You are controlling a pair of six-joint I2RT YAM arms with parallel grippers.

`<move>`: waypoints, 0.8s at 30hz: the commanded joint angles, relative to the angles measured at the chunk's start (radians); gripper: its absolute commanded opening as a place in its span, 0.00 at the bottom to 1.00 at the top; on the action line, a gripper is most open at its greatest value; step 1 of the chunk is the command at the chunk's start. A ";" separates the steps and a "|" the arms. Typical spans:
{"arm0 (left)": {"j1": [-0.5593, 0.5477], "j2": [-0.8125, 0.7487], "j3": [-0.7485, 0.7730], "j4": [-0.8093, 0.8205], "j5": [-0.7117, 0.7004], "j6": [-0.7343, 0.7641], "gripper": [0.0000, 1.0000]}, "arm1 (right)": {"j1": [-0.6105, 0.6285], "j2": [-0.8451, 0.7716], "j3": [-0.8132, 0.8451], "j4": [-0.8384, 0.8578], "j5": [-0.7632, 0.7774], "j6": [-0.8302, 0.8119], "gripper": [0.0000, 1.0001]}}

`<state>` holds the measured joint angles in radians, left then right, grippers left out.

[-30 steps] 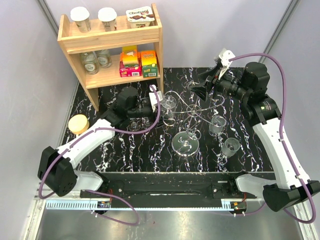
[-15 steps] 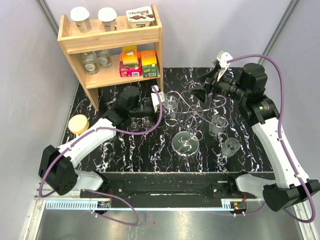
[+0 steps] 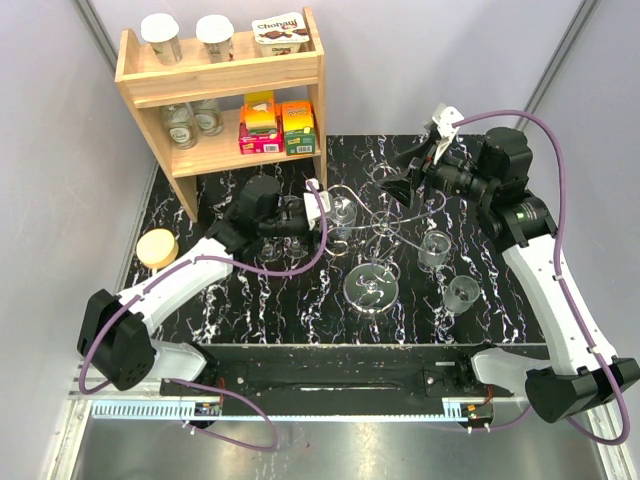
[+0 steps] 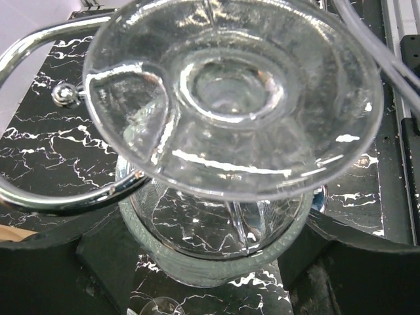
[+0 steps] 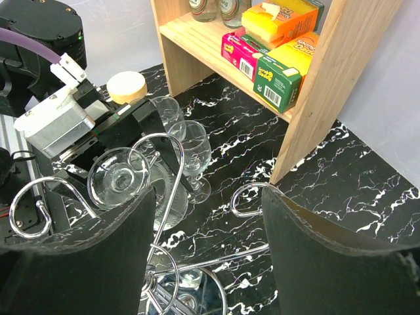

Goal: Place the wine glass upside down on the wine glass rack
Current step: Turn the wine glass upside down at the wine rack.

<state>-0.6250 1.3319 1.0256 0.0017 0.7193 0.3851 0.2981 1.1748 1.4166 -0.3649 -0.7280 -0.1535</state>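
One wine glass (image 4: 233, 98), already inverted, sat clasped by its bowl in the left gripper (image 4: 210, 262) beside a scroll arm of the wine glass rack (image 3: 370, 288), seemingly not yet hung, while the right gripper (image 5: 207, 243) hovered open-jawed.

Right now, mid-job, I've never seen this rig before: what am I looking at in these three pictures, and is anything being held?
These are two robot arms bolted to a table. The top picture looks down from behind them; the other two come from a camera on each wrist. The left fingers grip a clear wine glass upside down by its bowl, its foot right at a curled arm of the thin silver wire rack. The right fingers stand open and hold nothing. On the black marbled table stand other clear glasses and a wooden shelf holding boxes and jars.
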 commanded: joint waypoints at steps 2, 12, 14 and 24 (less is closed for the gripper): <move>0.004 -0.013 0.002 0.149 0.014 0.011 0.00 | -0.011 0.002 -0.005 0.030 -0.031 -0.006 0.71; 0.005 0.027 0.001 0.218 -0.041 -0.005 0.00 | -0.020 0.009 -0.015 0.037 -0.045 -0.001 0.71; 0.008 0.041 0.008 0.231 -0.049 -0.015 0.00 | -0.020 0.009 -0.019 0.040 -0.051 0.003 0.71; 0.016 0.062 0.021 0.281 -0.069 -0.077 0.00 | -0.025 0.009 -0.027 0.043 -0.063 0.005 0.72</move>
<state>-0.6178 1.3945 1.0183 0.1505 0.6586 0.3389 0.2813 1.1816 1.3949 -0.3641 -0.7712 -0.1524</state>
